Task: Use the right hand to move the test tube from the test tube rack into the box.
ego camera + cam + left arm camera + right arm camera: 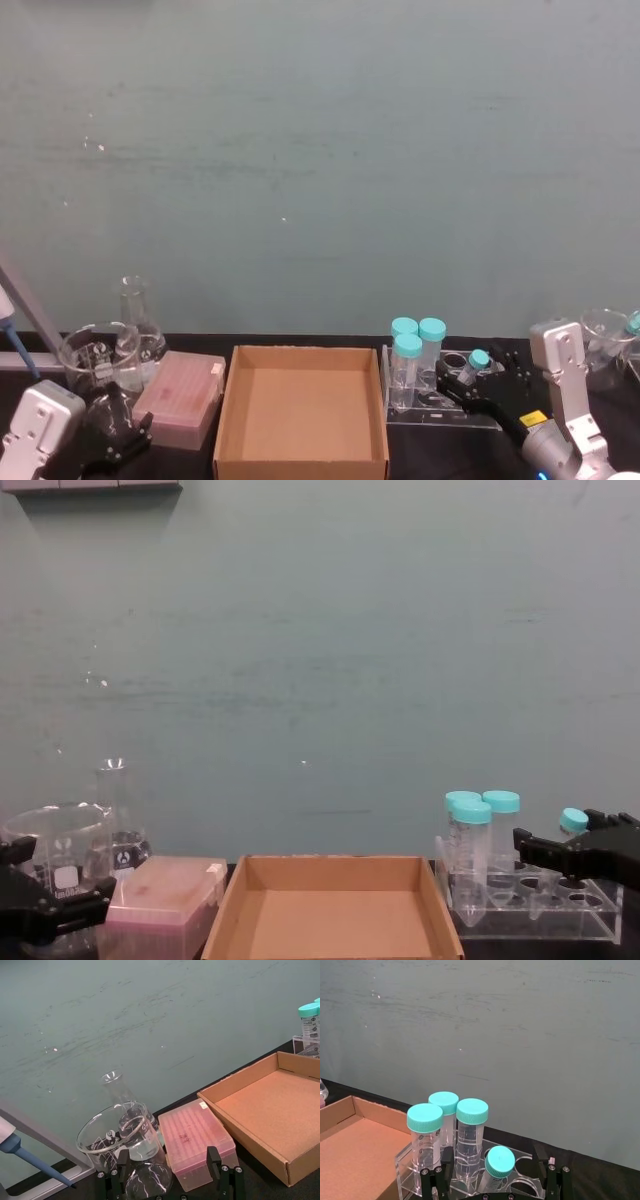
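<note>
Nearest, at the lower right of the head view, the right hand (575, 852) on its silver-grey arm: fingers (439, 1175) spread wide to either side of the test tube (498, 1162), gripping nothing, with a gap on each side of the cap. Lower left corner, the left gripper (112, 425): fingers (214, 1162) likewise apart, holding nothing, sitting just in front of a glass beaker (117, 1132). Bottom centre, the box (300, 468), brown cardboard, open-topped. Left of it and just beside, a pink translucent box (180, 398). Right of it, the test tube rack (440, 417), clear acrylic; three wider teal-capped tubes (408, 360) stand upright at its left end, while the slim tube leans in a hole toward its right end. Farther back at left, a conical flask (117, 1091). Behind all, a teal wall (320, 150).
</note>
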`<state>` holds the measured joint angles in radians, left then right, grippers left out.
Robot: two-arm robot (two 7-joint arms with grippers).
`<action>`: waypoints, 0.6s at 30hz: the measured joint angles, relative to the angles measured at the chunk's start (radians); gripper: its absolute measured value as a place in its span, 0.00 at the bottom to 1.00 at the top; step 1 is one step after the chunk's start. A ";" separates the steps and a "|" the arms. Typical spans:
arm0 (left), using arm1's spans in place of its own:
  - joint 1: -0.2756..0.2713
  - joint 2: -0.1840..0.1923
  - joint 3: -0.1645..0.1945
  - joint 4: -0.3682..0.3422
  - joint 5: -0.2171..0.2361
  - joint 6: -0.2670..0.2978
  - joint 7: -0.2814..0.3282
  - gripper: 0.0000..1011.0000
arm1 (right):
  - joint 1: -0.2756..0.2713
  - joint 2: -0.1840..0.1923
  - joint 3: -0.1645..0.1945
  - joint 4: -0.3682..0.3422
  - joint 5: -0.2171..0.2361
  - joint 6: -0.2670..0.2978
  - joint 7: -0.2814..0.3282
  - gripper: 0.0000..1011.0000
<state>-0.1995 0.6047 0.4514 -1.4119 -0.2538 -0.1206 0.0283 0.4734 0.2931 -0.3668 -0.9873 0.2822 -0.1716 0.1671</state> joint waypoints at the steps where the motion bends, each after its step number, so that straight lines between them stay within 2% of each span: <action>1: 0.000 0.000 0.000 0.000 0.000 0.000 0.000 0.99 | 0.000 0.000 0.000 0.000 0.000 0.000 0.000 0.99; 5: 0.000 0.000 0.000 0.000 0.000 0.000 0.000 0.99 | -0.001 0.001 -0.001 -0.003 0.001 0.000 0.000 0.97; 10: 0.000 0.000 0.000 0.000 0.000 0.000 0.000 0.99 | -0.002 0.002 -0.001 -0.004 0.004 0.001 0.001 0.87; 12: 0.000 0.000 0.000 0.000 0.000 0.000 0.000 0.99 | -0.002 0.002 -0.001 -0.004 0.005 0.001 0.002 0.79; 14: 0.000 0.000 0.000 0.000 0.000 0.000 0.000 0.99 | -0.002 0.002 -0.002 -0.005 0.005 0.001 0.002 0.77; 15: 0.000 0.000 0.000 0.000 0.000 0.000 0.000 0.99 | -0.002 0.002 -0.002 -0.005 0.005 0.001 0.002 0.71; 18: 0.000 0.000 0.000 0.000 0.000 0.000 0.000 0.99 | -0.003 0.002 -0.002 -0.005 0.006 0.001 0.003 0.63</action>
<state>-0.1995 0.6047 0.4514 -1.4120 -0.2539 -0.1205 0.0283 0.4709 0.2955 -0.3686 -0.9925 0.2880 -0.1705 0.1700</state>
